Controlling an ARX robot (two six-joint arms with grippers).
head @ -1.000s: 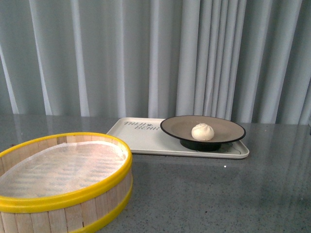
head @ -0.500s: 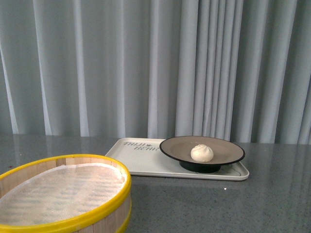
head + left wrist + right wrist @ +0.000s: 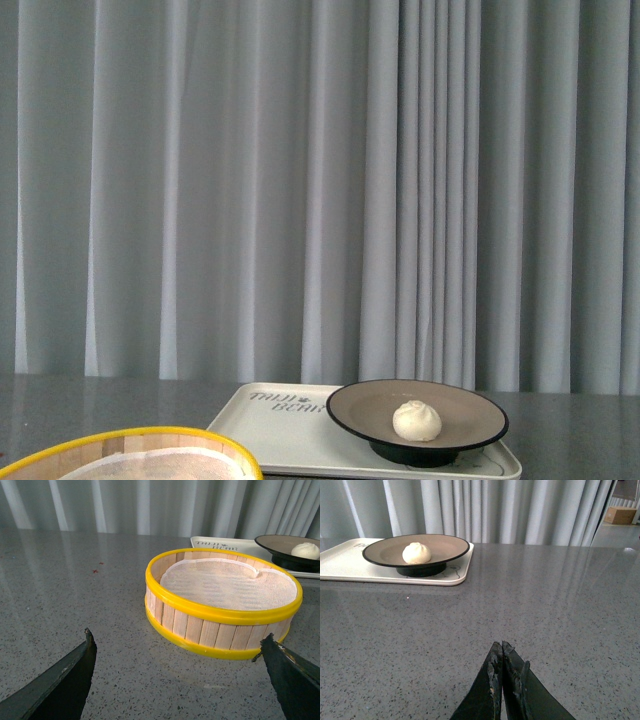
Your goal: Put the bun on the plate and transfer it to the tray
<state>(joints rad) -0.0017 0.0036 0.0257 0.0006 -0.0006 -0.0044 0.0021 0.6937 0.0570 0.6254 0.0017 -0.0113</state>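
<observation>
The cream-white bun (image 3: pixel 417 421) lies in the taupe plate (image 3: pixel 360 410), and the plate stands on the cream tray (image 3: pixel 262 430) at the far side of the table. The right wrist view shows the same bun (image 3: pixel 416 553), plate (image 3: pixel 447 545) and tray (image 3: pixel 350 565) well ahead of my right gripper (image 3: pixel 500 646), which is shut on nothing over bare table. My left gripper (image 3: pixel 176 639) is open and empty, low over the table just short of the steamer basket. From there the bun (image 3: pixel 305 550), plate (image 3: pixel 275 544) and tray (image 3: pixel 220 543) show beyond the basket. Neither arm appears in the front view.
A yellow-rimmed wooden steamer basket (image 3: pixel 220 611) lined with white cloth stands on the grey speckled table (image 3: pixel 545 600), near the left gripper; only its rim (image 3: pixel 150 437) shows in the front view. Grey curtains (image 3: pixel 300 190) hang behind the table. A cardboard box (image 3: pixel 622 515) sits far off.
The front view has tilted upward: the tray, plate and basket have slid down the picture and more curtain shows. The bun still lies in the plate on the tray.
</observation>
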